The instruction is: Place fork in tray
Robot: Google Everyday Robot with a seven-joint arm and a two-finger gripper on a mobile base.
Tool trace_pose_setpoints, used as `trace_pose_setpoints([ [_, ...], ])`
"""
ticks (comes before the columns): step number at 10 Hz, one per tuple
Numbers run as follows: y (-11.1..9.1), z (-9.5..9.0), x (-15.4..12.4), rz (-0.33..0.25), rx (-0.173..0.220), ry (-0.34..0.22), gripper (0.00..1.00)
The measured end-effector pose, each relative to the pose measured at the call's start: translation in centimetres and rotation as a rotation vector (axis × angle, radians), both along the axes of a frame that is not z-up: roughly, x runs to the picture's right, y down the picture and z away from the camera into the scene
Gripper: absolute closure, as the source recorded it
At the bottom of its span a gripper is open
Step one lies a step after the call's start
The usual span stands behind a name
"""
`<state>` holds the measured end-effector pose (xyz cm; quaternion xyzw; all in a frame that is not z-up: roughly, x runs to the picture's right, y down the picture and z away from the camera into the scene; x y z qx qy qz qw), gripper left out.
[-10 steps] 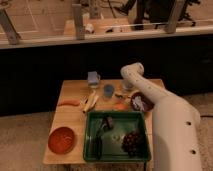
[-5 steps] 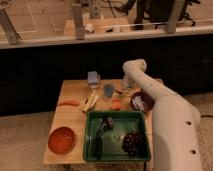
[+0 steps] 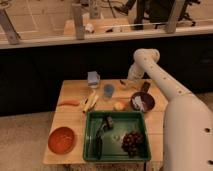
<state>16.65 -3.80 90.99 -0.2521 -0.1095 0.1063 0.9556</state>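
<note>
The dark green tray (image 3: 93, 131) sits at the table's front middle. It holds a thick dark utensil (image 3: 102, 133) and a bunch of dark grapes (image 3: 131, 142). A thin dark piece with a reddish end, which looks like the fork (image 3: 125, 83), shows at the table's back right. My gripper (image 3: 132, 78) hangs from the white arm above the back of the table. I cannot tell whether it touches the fork.
An orange bowl (image 3: 61, 140) stands at the front left. A blue cup (image 3: 108, 90), a blue-grey block (image 3: 93, 77), pale yellowish sticks (image 3: 91, 102), an orange strip (image 3: 69, 103) and a small orange fruit (image 3: 119, 106) lie behind the tray. A counter runs behind the table.
The arm has risen over the table's back right part. I cannot tell whether the fork has been lifted with it; the other things have not moved.
</note>
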Motion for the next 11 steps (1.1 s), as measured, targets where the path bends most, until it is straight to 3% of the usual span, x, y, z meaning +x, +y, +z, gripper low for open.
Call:
trace_pose_setpoints([
  [3, -0.3, -4.1, 0.5, 0.030, 0.009, -0.092, 0.98],
  [6, -0.1, -9.0, 0.0, 0.016, 0.010, -0.163, 0.98],
  [9, -0.1, -9.1, -0.3, 0.012, 0.008, -0.169, 0.98],
  [10, 0.1, -9.0, -0.2, 0.014, -0.007, -0.183, 0.98],
  [11, 0.8, -8.9, -0.8, -0.001, -0.052, -0.229, 0.98],
])
